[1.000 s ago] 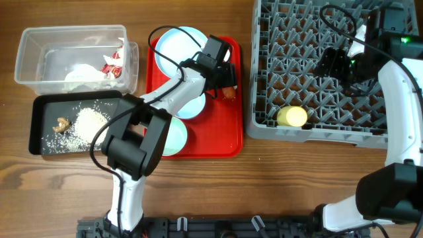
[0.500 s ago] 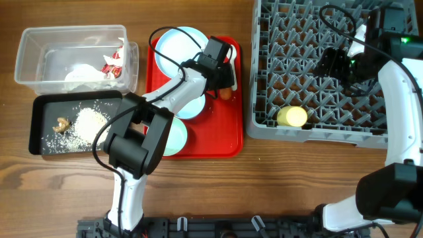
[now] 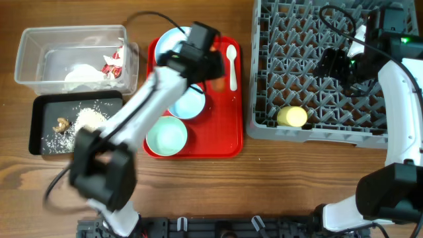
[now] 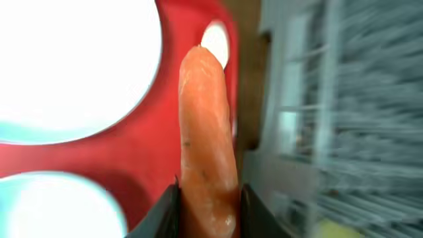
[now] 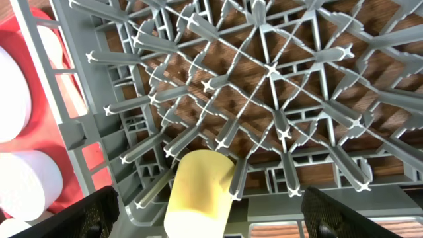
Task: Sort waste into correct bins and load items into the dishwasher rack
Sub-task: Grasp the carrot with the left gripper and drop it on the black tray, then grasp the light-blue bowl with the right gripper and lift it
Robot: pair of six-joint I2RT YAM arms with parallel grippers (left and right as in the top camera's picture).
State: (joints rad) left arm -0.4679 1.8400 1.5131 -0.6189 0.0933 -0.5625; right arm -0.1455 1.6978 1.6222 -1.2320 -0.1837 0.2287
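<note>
Our left end effector (image 4: 208,205) has pinched the carrot (image 4: 205,119) up off the tray (image 3: 228,129), bound for the black tray; right end effector (image 5: 211,213) spread.

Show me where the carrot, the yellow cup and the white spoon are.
carrot (image 4: 205,132), left wrist view, middle of its body.
yellow cup (image 3: 292,117), overhead view, middle of its side.
white spoon (image 3: 232,67), overhead view, on its handle.
</note>
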